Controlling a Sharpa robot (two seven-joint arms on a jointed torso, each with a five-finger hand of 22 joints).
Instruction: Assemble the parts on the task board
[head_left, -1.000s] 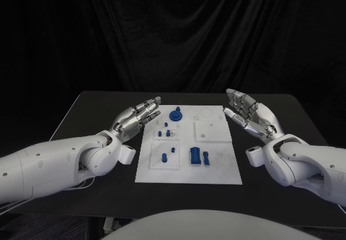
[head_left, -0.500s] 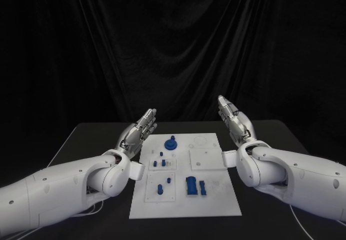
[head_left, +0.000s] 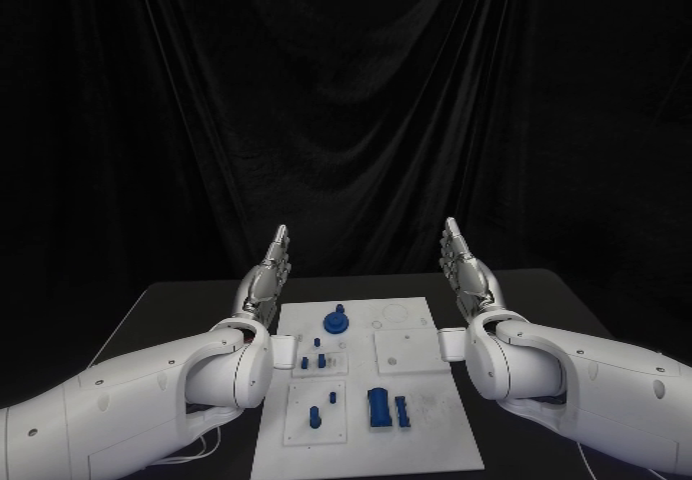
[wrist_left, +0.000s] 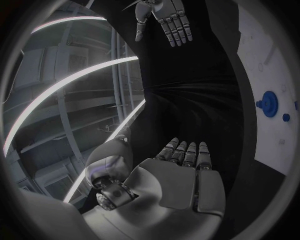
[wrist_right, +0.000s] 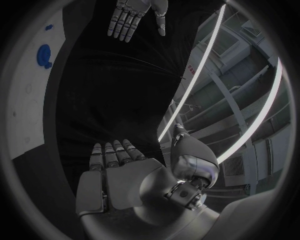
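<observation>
Left hand (head_left: 267, 278) is standing flat, fingers pointing forward and holding nothing, beside the board's (head_left: 418, 420) far left corner; right hand (head_left: 467, 272) is mirroring it, empty too, past the far right corner. The board is lying mid-desk (head_left: 548, 290) between the arms, blue parts (head_left: 384, 408) sitting on it, a round one (head_left: 335, 322) near the far end. Left wrist view: palm (wrist_left: 181, 175) spread, opposite hand (wrist_left: 165, 20) facing it. Right wrist view: same story, palm (wrist_right: 119, 175) flat, nothing gripped.
</observation>
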